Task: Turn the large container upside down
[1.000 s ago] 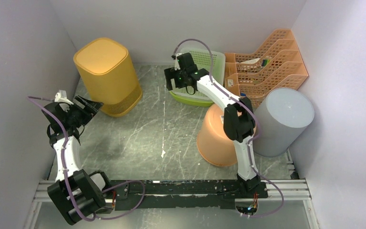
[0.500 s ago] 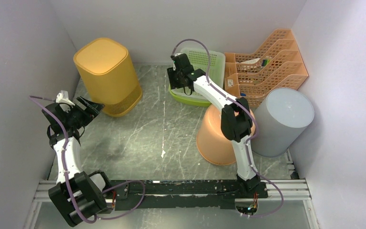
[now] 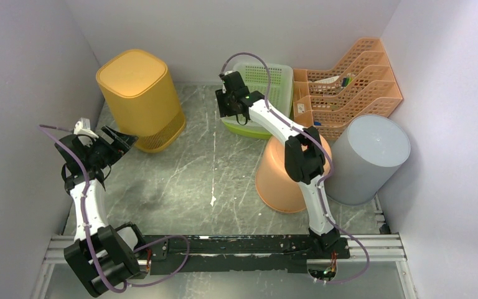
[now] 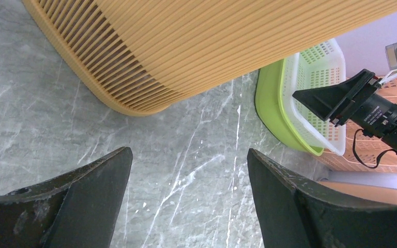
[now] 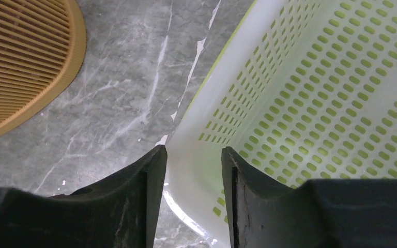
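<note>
Green basket (image 5: pixel 300 93): right gripper (image 5: pixel 191 157) closing on one corner of rim. Flip fast and you risk thin wall slipping out, basket striking orange bucket (image 3: pixel 280 180). Left gripper (image 4: pixel 188 160) spread wide, empty.

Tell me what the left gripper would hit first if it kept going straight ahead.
Probably the yellow bin, near its slatted base, just ahead of the left gripper. It tilts downward, so the marble table might come first; depth is unclear.

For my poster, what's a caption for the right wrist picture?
Right gripper is closing on the rim of the green basket on the grey table.
</note>
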You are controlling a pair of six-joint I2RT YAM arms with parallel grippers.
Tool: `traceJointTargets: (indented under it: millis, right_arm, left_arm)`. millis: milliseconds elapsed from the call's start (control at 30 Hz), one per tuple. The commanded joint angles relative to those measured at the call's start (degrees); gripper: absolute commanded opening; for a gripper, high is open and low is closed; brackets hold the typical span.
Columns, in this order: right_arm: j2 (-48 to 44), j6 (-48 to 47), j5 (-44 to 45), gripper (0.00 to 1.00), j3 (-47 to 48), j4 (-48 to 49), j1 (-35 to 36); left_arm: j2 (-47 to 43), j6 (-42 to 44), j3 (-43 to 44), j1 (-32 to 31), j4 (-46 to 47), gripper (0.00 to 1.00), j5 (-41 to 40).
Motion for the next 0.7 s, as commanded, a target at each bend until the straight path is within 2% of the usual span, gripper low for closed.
traceJointTargets:
  millis: [0,267,467,667]
  right_arm:
    - [2.27,-1.24,-0.05,0.43,0.47,-2.17,-0.12]
    - [0.75,-1.81,1.69,0.60,-0.33,-2.41,1.12]
    - [-2.88,-2.22,8.25,0.61,-1.19,-3.58,4.01]
    - [-0.29,-2.13,18.38,0.61,3.11,-8.52,7.59]
  left_arm:
    - [-1.43,0.45,-0.24,-0.44,0.30,0.93,2.16]
    - [-1.70,0.33,-0.78,-0.43,0.71,0.93,2.59]
    - [-1.69,0.17,-0.79,-0.56,0.97,0.93,2.69]
    - [-1.89,-0.19,-1.20,-0.57,1.35,0.93,3.05]
